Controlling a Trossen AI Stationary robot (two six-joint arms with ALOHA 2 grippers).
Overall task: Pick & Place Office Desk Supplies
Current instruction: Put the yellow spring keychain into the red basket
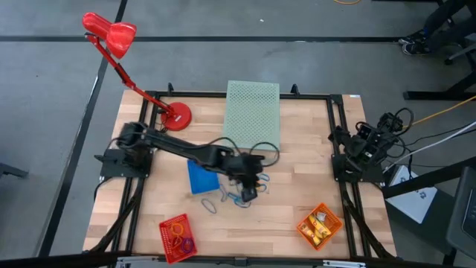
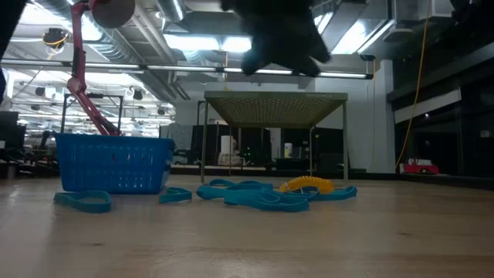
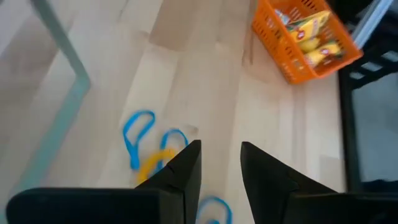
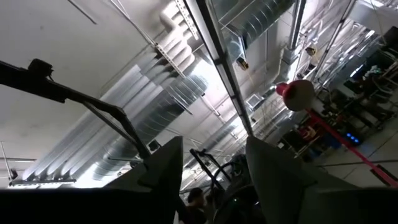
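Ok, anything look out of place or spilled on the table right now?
Nothing damaged. A cluster of blue loops and a yellow loop lies loose on the wood beside the blue basket, not in any basket. The left gripper hovers open over them; the right gripper is parked, pointing at the ceiling.

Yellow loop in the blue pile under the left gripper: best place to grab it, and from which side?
Judging by its pose, the yellow loop arches above the flat blue bands around it. Take the raised top of that arch, descending from straight above, where the left gripper hangs open, fingers straddling the strand.
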